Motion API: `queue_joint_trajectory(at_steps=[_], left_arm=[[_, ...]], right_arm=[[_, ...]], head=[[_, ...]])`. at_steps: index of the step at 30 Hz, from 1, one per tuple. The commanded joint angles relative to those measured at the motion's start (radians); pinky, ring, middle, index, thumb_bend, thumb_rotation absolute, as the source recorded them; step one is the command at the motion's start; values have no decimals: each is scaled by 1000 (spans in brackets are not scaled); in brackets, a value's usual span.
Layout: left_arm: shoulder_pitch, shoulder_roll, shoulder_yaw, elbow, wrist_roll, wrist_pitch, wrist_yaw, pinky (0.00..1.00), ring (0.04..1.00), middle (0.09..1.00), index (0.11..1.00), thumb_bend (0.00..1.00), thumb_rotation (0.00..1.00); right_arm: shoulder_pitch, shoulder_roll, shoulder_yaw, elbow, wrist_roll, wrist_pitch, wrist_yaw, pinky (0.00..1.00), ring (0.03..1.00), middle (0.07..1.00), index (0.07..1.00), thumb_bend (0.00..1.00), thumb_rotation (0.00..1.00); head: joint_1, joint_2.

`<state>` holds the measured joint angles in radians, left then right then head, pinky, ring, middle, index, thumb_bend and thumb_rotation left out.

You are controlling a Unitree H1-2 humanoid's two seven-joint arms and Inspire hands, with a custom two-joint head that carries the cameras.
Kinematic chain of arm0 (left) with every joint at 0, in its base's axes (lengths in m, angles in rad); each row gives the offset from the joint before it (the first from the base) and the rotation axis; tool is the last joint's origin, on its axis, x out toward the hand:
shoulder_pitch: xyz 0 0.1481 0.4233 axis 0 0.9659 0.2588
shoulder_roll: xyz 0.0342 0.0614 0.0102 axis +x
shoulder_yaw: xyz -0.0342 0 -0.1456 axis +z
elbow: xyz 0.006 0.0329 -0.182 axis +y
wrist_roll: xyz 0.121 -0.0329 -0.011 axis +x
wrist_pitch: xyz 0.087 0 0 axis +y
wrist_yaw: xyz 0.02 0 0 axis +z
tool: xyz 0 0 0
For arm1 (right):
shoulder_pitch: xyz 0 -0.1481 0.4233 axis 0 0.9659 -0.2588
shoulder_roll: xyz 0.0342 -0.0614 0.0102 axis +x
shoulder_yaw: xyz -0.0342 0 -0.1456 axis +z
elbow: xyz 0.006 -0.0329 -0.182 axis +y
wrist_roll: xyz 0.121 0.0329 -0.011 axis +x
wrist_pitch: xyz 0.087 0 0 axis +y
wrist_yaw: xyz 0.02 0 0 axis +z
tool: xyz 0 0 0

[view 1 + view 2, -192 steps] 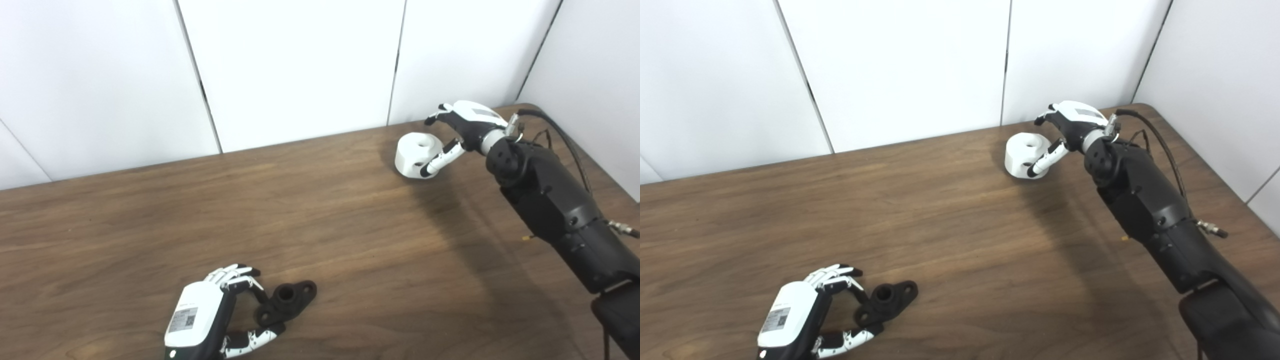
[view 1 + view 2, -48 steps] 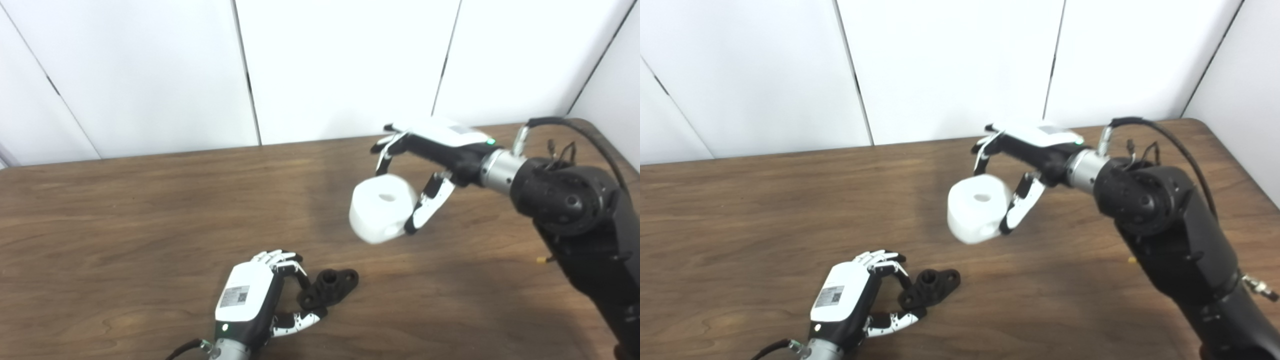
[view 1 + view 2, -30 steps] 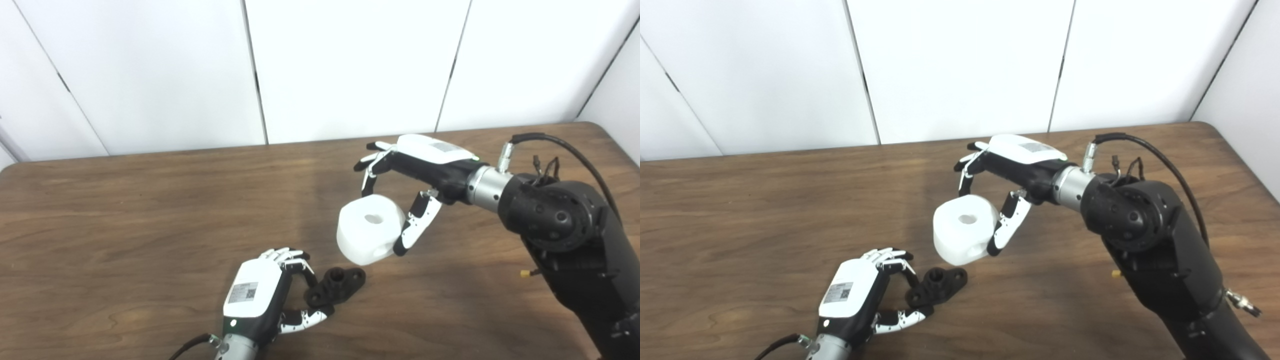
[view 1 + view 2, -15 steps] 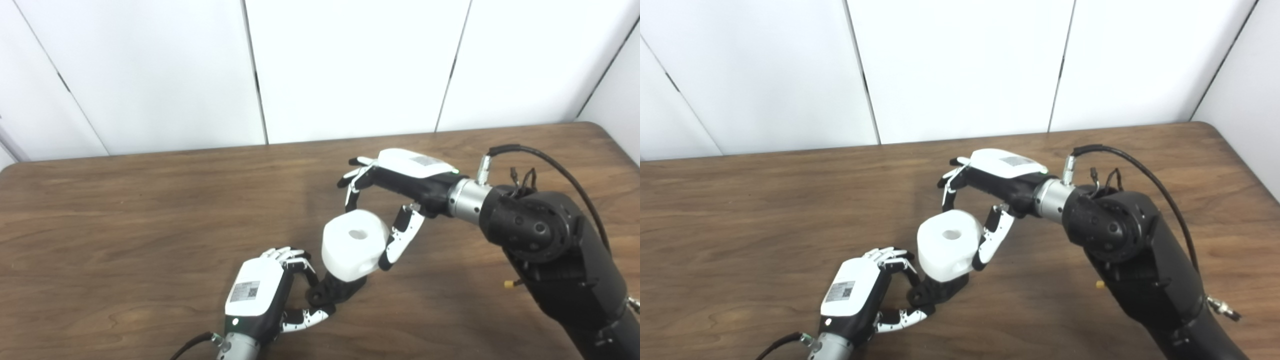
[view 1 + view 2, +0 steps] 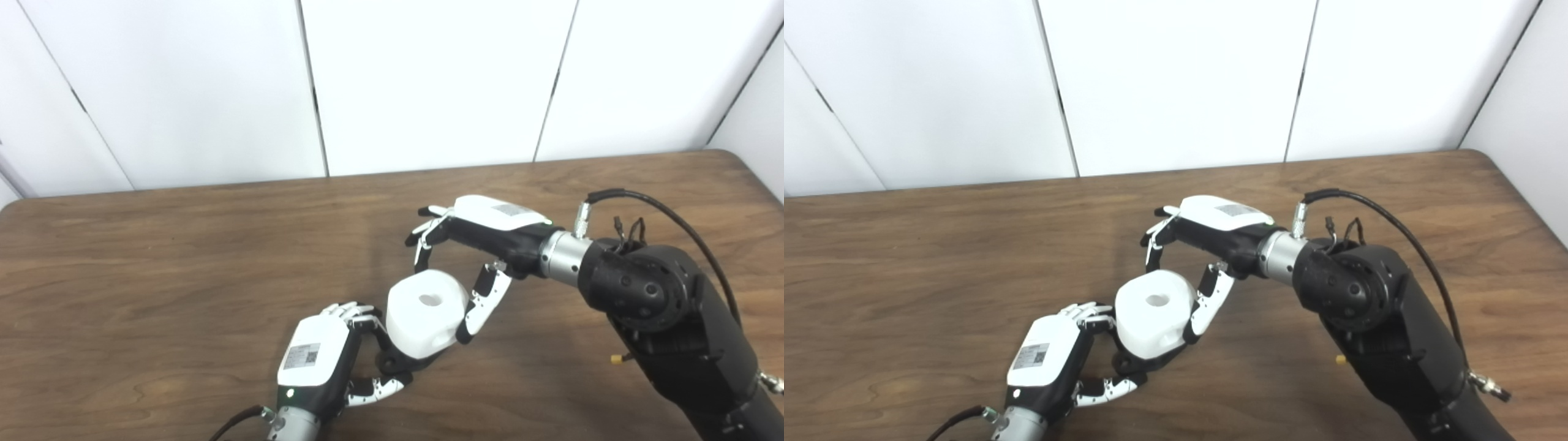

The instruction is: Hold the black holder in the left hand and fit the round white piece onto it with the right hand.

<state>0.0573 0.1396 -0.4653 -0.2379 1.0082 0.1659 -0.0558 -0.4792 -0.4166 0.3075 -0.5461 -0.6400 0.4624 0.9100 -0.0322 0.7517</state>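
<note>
The black holder (image 5: 397,365) lies on the wooden table (image 5: 153,275) at the lower centre. Only its near end shows from under the white piece. My left hand (image 5: 315,361) is shut on that end, fingers above and thumb below. The round white piece (image 5: 424,313), with a hole in its top, sits directly over the holder and hides most of it. I cannot tell whether it is seated on it. My right hand (image 5: 484,236) is shut on the white piece, fingers on its far side and thumb on its right side. The piece also shows in the right eye view (image 5: 1153,313).
White wall panels stand behind the table's far edge. My right forearm (image 5: 649,294), with a looping black cable (image 5: 674,214), crosses the right side of the table. The table's right corner (image 5: 735,159) is near the side wall.
My right hand has carried the white piece down and to the left, from the far right of the table to directly over the holder. My left hand has stayed on the holder.
</note>
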Motion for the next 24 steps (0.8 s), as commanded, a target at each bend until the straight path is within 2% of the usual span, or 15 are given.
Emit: queue_joint_trajectory(at_steps=[1, 24], left_arm=[[15, 2, -22, 31, 19, 18, -59, 855, 842, 783, 489, 519, 50], [11, -14, -41, 26, 23, 50, -72, 859, 849, 788, 488, 519, 51]], right_arm=[[-27, 5, -8, -8, 1, 2, -33, 992, 995, 858, 482, 525, 139], [-20, -1, 11, 31, -4, -38, -96, 1000, 999, 866, 482, 525, 139]], head=[[0, 1], [23, 1]])
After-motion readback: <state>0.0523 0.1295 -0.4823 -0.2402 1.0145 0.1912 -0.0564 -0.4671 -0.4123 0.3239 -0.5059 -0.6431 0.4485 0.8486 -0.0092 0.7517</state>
